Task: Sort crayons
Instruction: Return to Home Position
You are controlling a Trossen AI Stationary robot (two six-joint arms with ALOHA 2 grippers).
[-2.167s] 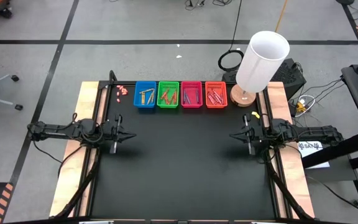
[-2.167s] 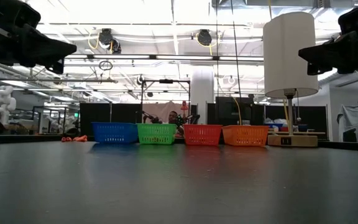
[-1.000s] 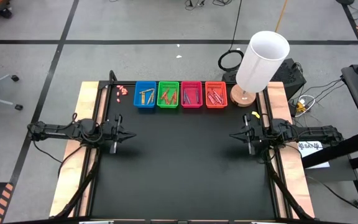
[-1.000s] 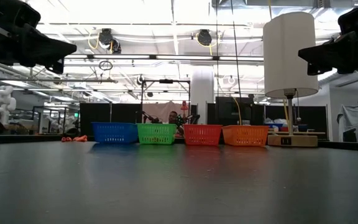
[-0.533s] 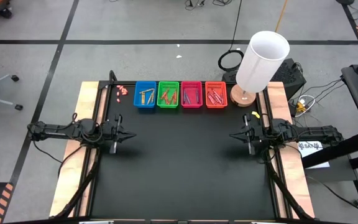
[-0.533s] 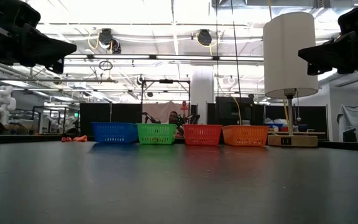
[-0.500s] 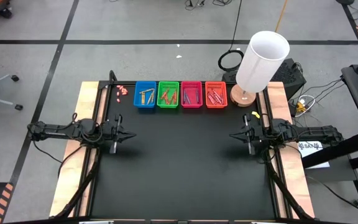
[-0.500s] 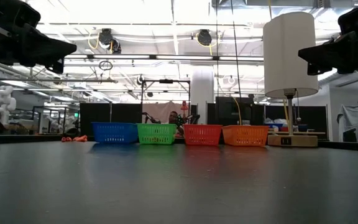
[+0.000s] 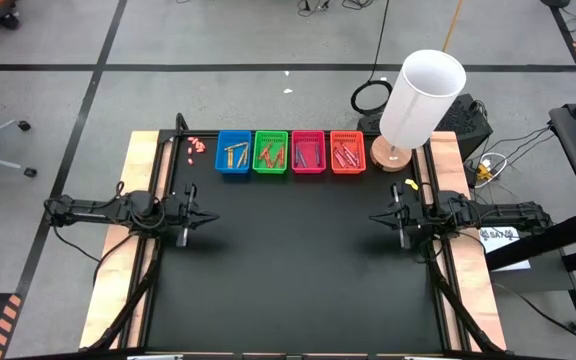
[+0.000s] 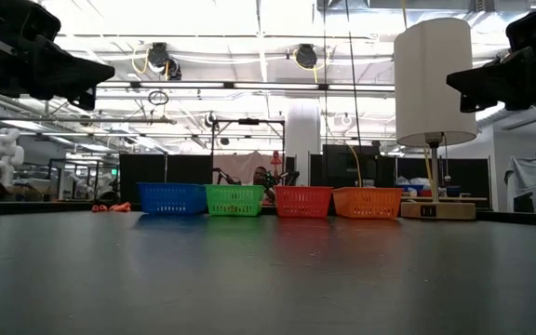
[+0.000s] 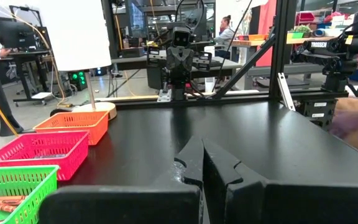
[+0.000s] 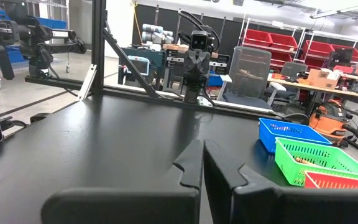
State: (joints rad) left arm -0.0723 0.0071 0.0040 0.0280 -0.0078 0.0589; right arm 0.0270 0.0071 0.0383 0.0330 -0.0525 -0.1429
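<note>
Both pincers are pressed together and empty: the right gripper point(image 9: 376, 217) hangs near the lamp point(image 9: 423, 95), and the left gripper point(image 9: 206, 214) is well across the table point(image 9: 298, 280) from it. All the crayons point(image 9: 270, 155) I can make out lie inside the four baskets point(image 9: 218, 152) lined up just beside the lamp's base (none loose on the black top). Sorting looks finished to me, with nothing left but parking the arms.

table point(image 9: 298, 260) middle: open | far edge: baskets point(image 9: 308, 170) in a row | far-right corner: lamp point(image 9: 420, 95) standing
</note>
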